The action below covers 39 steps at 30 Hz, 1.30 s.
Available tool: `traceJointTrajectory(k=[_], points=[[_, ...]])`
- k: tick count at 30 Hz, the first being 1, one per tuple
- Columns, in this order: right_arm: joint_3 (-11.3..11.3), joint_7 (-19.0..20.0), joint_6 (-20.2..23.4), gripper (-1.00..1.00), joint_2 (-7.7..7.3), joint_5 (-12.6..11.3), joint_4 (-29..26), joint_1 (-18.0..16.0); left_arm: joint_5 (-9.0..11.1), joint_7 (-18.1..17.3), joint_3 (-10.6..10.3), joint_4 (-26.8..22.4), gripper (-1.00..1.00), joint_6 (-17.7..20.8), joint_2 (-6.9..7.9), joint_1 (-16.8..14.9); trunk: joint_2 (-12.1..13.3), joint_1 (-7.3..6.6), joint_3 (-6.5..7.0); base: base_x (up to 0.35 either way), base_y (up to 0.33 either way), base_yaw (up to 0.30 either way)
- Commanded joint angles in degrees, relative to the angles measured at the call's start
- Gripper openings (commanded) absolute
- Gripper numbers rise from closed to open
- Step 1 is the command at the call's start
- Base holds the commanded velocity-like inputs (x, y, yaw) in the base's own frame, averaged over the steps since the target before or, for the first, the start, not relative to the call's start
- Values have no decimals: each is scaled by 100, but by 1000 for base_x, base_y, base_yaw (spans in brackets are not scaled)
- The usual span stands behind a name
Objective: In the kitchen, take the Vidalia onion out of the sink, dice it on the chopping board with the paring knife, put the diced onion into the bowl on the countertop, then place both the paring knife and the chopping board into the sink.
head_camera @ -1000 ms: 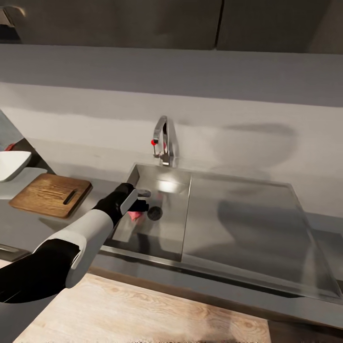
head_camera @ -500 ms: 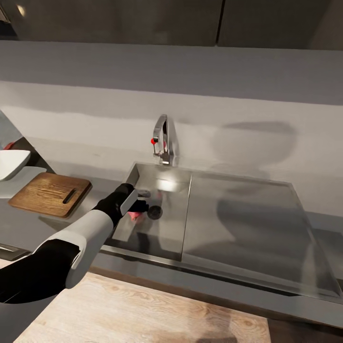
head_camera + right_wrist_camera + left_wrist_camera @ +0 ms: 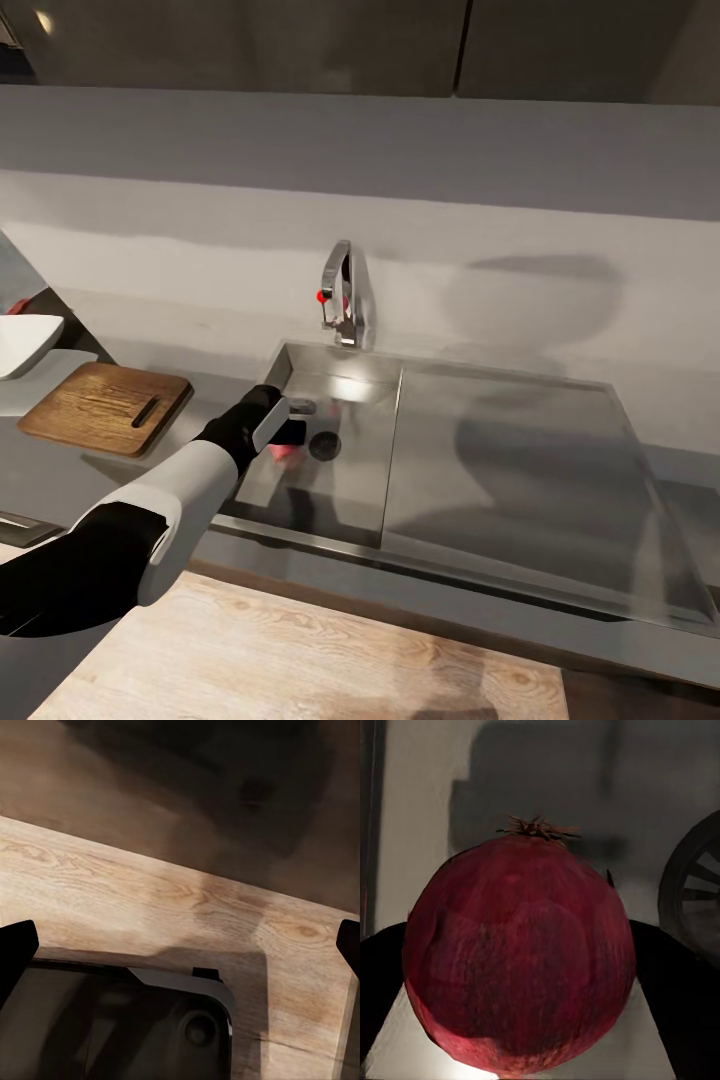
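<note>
**Left end effector around the onion in the sink**

The left end effector (image 3: 290,440) reaches into the sink (image 3: 350,480) beside the drain (image 3: 324,446), its 2 fingers (image 3: 379,975) flanking the red onion (image 3: 519,956); whether they grip it, I cannot tell. The chopping board (image 3: 105,407) lies on the bench (image 3: 60,470). The right end effector's (image 3: 180,945) fingers stand apart above the wooden floor (image 3: 150,892).

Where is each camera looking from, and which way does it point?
Head view: from the robot's head, down at the sink and chopping board; the left arm reaches into the basin.
Left wrist view: near the left gripper, at the red onion between its dark fingers.
Right wrist view: near the right gripper, down at wooden floor; fingertips at the edges.
Shared: head and left wrist views both show the onion and drain.
</note>
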Motion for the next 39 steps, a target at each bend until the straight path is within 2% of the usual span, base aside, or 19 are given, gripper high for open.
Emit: traceJointTrajectory(k=[1,11,21,26,29,32,34,36,39], points=[[-40,44,-10,100,10,47,-10,2,56,33,-42,-3,-100,18,3,-4,-10,3,-8,0,0,0],[-40,40,-10,100,16,42,-10,2,55,33,-42,8,-100,22,3,-4,-10,3,-4,0,0,0],[-40,43,-10,100,18,42,-11,2,55,31,-42,-18,-100,23,3,-4,-10,3,76,0,0,0],[-40,42,-10,100,15,42,-9,2,63,25,-42,-337,-100,60,-4,4,-10,3,121,0,0,0],[-40,41,-10,100,16,42,-10,2,64,24,-42,-682,-100,82,-3,82,-10,3,148,0,0,0],[-40,39,-10,100,16,42,-7,2,64,26,-42,-1286,-100,209,1,264,-10,3,175,0,0,0],[-40,41,-10,100,14,42,-7,2,61,27,-42,-1812,-100,449,5,456,-10,3,193,0,0,0],[-40,43,-10,100,14,42,-7,2,53,27,-42,-2633,-100,731,22,793,-10,3,211,0,0,0],[-40,42,-10,100,16,42,-5,2,48,28,-42,-3479,-100,842,69,1178,-10,3,238,0,0,0]])
